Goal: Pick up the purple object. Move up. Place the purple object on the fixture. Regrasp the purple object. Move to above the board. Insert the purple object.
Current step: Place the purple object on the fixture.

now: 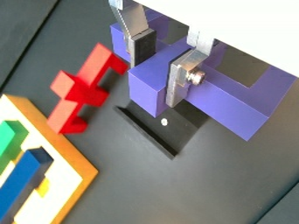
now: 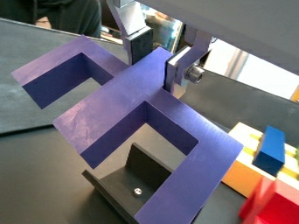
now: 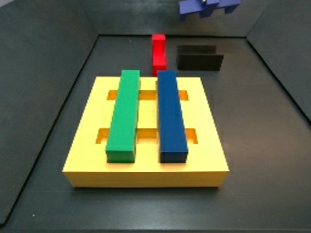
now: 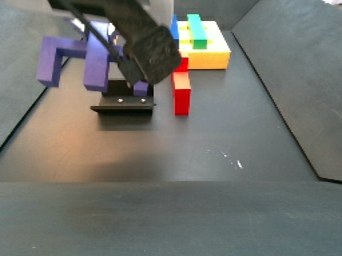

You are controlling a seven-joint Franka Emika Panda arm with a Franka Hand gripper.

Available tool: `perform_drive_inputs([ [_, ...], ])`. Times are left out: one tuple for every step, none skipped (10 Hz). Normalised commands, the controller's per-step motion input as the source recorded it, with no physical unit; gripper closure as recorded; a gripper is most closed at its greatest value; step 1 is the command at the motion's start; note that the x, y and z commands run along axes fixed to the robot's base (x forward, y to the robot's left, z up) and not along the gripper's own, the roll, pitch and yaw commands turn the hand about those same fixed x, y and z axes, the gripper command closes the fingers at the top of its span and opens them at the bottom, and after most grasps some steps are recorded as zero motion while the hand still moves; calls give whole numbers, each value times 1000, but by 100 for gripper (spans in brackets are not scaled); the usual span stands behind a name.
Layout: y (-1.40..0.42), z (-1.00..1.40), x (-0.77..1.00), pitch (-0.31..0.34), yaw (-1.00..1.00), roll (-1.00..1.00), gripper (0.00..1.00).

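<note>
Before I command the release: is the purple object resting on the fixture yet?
Not yet. In a side view the purple object hangs above the fixture, gripped by the end effector at its stem.

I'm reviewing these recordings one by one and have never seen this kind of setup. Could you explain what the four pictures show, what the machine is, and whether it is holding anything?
This is a single robot arm. Its grasping part, the end effector, has two flat silver fingers. Two pictures come from cameras on the arm's wrist, looking down past those fingers. The other two come from cameras fixed beside the table.

The fingers are closed on the stem of the purple object, a blocky three-legged comb, holding it in the air above the fixture, a small black block on the dark floor. In a side view the purple object hangs above the fixture, apparently not touching it.

Beside the fixture stands a red block. Further off lies the board, a large yellow slab carrying a green bar and a blue bar.
</note>
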Motion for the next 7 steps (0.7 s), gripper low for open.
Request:
perform_drive_inputs([
  [0,0,77,46,0,0,100],
  [-77,-103,131,0,-20,-186,100],
  [-531,-34,180,46,-29,-140,100],
  [-583,-174,220,60,-97,-129,100],
  [-586,-263,246,86,-57,-189,100],
  [-437,-331,151,86,0,-211,100],
  [-294,-371,83,80,6,-120,100],
])
